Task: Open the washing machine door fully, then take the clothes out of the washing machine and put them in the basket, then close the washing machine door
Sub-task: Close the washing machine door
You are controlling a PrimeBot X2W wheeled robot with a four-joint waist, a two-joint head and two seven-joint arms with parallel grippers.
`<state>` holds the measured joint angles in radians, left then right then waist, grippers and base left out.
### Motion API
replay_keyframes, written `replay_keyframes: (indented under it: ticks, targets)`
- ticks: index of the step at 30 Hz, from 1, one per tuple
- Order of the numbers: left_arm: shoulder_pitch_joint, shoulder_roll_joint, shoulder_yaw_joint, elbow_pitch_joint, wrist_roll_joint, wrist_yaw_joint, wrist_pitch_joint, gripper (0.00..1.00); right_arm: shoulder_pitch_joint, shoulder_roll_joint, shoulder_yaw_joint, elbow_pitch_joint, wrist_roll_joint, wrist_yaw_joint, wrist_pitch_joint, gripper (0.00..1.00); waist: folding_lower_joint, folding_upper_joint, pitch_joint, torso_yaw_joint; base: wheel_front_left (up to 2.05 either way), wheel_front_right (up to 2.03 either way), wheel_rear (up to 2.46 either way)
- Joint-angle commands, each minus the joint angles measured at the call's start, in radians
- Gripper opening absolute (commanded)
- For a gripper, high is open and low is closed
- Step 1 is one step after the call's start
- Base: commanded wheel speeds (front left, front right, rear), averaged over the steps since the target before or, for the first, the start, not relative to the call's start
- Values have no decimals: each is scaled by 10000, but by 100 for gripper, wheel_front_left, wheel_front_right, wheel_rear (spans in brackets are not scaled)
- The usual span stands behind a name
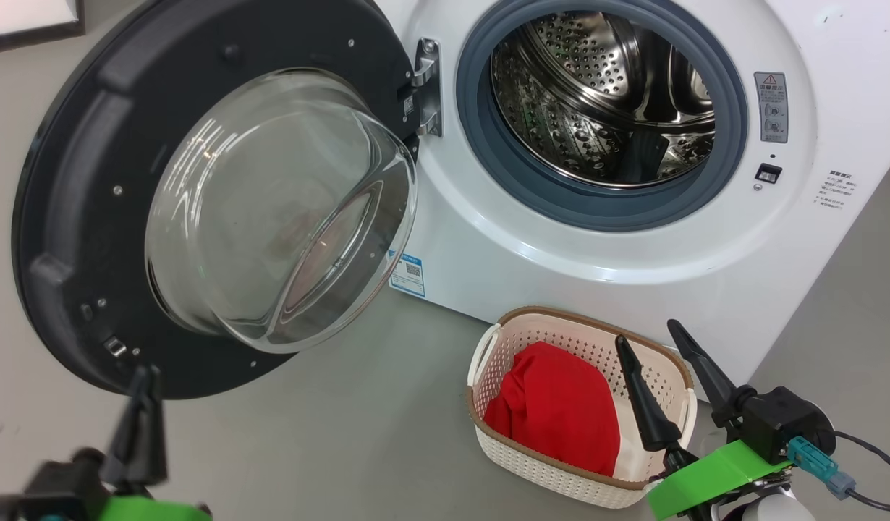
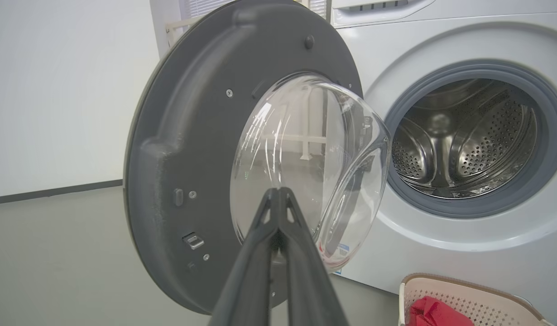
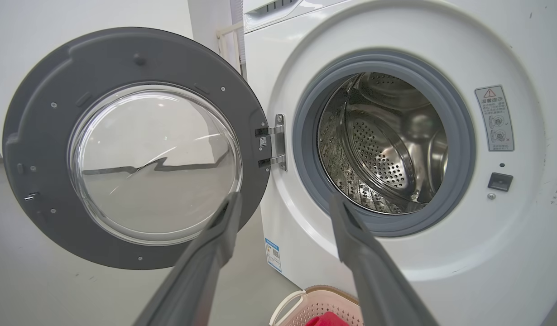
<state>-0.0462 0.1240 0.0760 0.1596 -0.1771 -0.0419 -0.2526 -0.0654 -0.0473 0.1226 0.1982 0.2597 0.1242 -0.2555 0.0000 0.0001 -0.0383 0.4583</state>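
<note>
Red clothes (image 1: 557,409) with a strip of white are lying heaped in the cream-white basket (image 1: 553,474), which is sitting on the grey floor (image 1: 344,449) just in front of the washing machine (image 1: 488,246), below its opening. The washing machine door (image 1: 76,217) is standing swung wide on its hinge (image 1: 427,87) at the machine's left, its dark inner face and bulging glass bowl (image 1: 271,210) turned toward the robot. The perforated steel drum (image 1: 597,94) is gleaming behind the grey rubber ring (image 1: 481,152). The left gripper (image 1: 147,376) is hovering at the lower left of the head view, its fingers pressed together on nothing and its tips pointing up at the door's lower rim; whether they are touching it cannot be told. In the left wrist view the closed fingers are lining up against the glass bowl. The right gripper (image 1: 647,333) is hanging at the lower right with its two dark fingers spread wide apart, gripping nothing, one finger crossing in front of the basket's right end. A small blue label sticker (image 1: 407,273) is showing low on the machine's front, between door and basket.
</note>
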Motion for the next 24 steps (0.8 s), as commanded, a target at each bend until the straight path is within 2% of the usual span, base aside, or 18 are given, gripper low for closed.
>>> replay_keyframes:
  ticks: [1, 10, 14, 20, 24]
  targets:
    - [-709, 343, 502, -430, 126, 153, -88, 0, -359, -29, 234, -210, 62, 65, -63, 100, 0, -1, 19, -14, 0, 0, 0]
    - [-2700, 1027, 1540, -1067, 239, 718, -90, 0, -414, -29, 246, -118, -169, 65, -63, 100, 0, -1, 207, -152, 0, 0, 0]
    - [-3819, 1276, 2275, -813, -167, 829, -90, 0, -499, -29, 238, -67, -276, 65, -63, 100, 0, -1, 339, -226, 0, 0, 0]
    - [-5634, 1850, 2985, 1417, -1078, 550, -26, 0, -585, -29, 188, 67, -445, 65, -63, 100, 0, -1, 432, -305, 0, 0, 0]
    - [-7068, 2025, 3627, 3570, -2355, 342, 661, 0, -673, -29, 323, 163, -496, 65, -63, 100, 0, -1, 484, -400, 0, 0, 0]
